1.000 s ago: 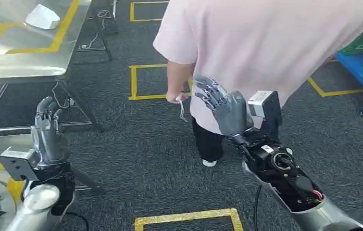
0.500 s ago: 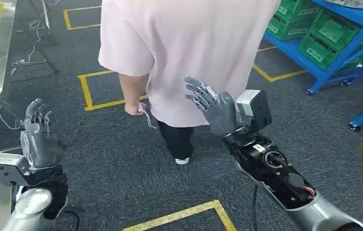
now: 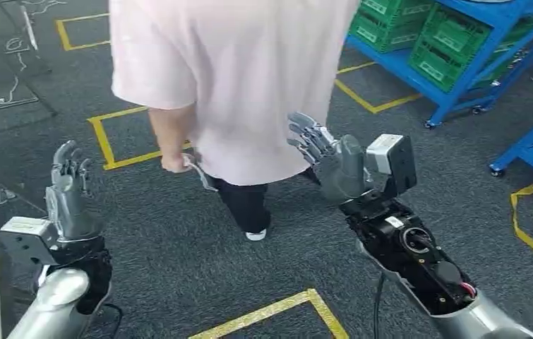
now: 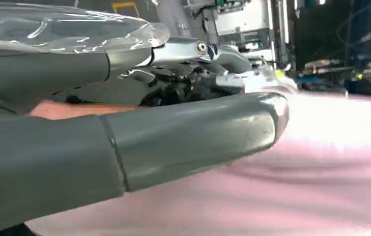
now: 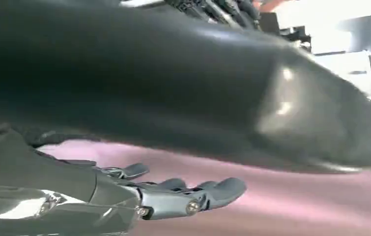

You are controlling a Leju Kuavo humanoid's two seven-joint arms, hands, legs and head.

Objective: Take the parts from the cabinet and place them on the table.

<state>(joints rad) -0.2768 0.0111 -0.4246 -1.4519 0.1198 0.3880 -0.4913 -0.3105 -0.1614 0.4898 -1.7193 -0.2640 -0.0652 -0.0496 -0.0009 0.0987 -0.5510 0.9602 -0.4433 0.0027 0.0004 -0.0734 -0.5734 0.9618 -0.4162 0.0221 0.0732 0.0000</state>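
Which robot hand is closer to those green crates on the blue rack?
The right robot hand. It is raised on the same side as the green crates; the left robot hand is on the opposite side, to the left of the person.

The person's shirt is pale pink, the trousers black, the shoe white; the floor is dark grey speckled carpet marked with yellow tape outlines; the racks are bright blue and hold green crates; the left hand and right hand are grey with silvery fingers, above silver arms; the strip in the person's hand looks whitish, though blurred.
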